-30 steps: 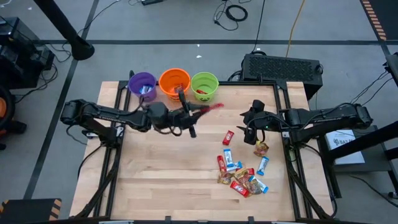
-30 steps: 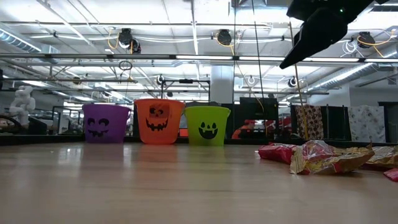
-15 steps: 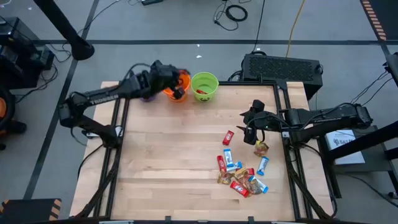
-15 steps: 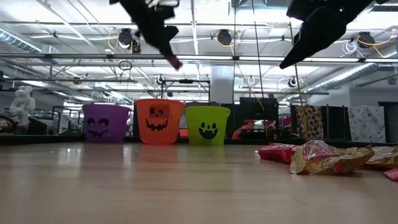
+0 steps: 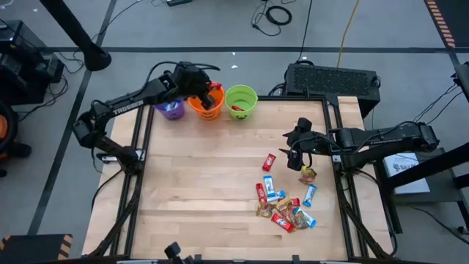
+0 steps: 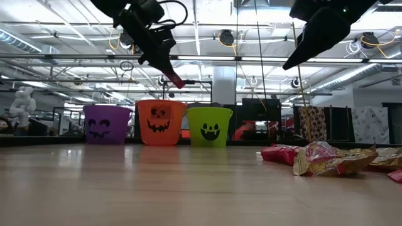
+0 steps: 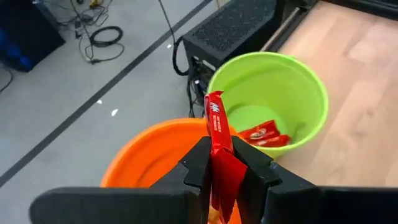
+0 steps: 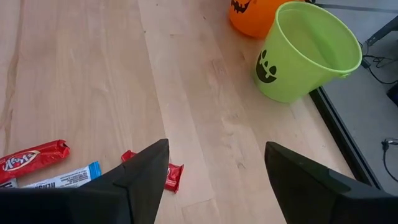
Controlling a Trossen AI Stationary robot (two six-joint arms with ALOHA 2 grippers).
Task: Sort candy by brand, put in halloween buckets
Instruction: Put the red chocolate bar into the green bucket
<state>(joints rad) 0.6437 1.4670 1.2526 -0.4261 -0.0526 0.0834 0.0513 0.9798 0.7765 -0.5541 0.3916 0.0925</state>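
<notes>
Three buckets stand on their bases along the table's far edge: purple (image 5: 171, 110), orange (image 5: 207, 110) and lime green (image 5: 242, 101). My left gripper (image 5: 211, 91) hovers above the orange bucket (image 7: 146, 152), shut on a red candy bar (image 7: 217, 134). The green bucket (image 7: 273, 87) holds red-wrapped candy (image 7: 261, 133). Red, blue and gold candy (image 5: 284, 204) lies piled on the table's right near part, and one red bar (image 5: 270, 162) lies apart. My right gripper (image 5: 294, 156) hangs open above the table beside that bar, touching nothing. My left gripper pinches the red candy bar between its two fingers (image 7: 198, 163), by its rear part (image 7: 225, 180). The bar's free end (image 6: 178, 82) sticks out past the fingertips and slants down over the orange bucket (image 6: 161, 122). The bar is lifted clear of everything.
A black box (image 5: 333, 79) sits past the table's far right corner. Bare wood (image 5: 198, 183) spreads over the table's left and middle. In the right wrist view, candy (image 8: 34, 158) lies on the wood just before my right fingers.
My left gripper carried the red bar from higher over the table in front of the buckets toward the far edge and down toward the orange bucket. It stayed shut on the bar.
</notes>
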